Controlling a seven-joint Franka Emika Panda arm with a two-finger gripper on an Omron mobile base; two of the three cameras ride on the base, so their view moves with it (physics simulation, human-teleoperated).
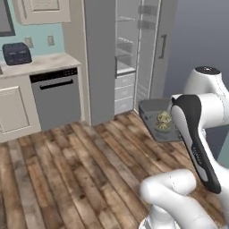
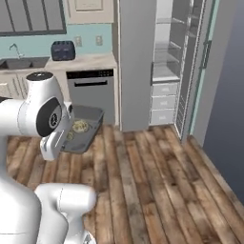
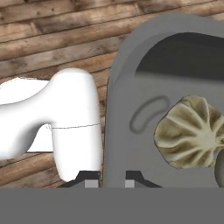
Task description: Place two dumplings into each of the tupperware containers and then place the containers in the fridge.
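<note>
A pale grey tupperware container (image 3: 131,83) hangs in the air over the wooden floor, and my gripper (image 3: 110,183) is shut on its near rim. One pleated tan dumpling (image 3: 192,131) lies inside it; a second dumpling (image 3: 220,168) peeks in at the right edge. In the left base view the container (image 1: 150,112) with both dumplings (image 1: 164,118) sticks out from behind my forearm, which hides the hand. The right base view has the container (image 2: 90,119) right of the arm's elbow. Ahead, the fridge (image 1: 127,53) stands open, showing pale shelves and drawers (image 2: 164,102).
The fridge door (image 2: 202,62) is swung wide to the right. A dishwasher (image 1: 58,96) and a counter with a dark toaster (image 1: 17,53) stand left of the fridge. Wooden floor (image 2: 152,181) stretches between me and the fridge.
</note>
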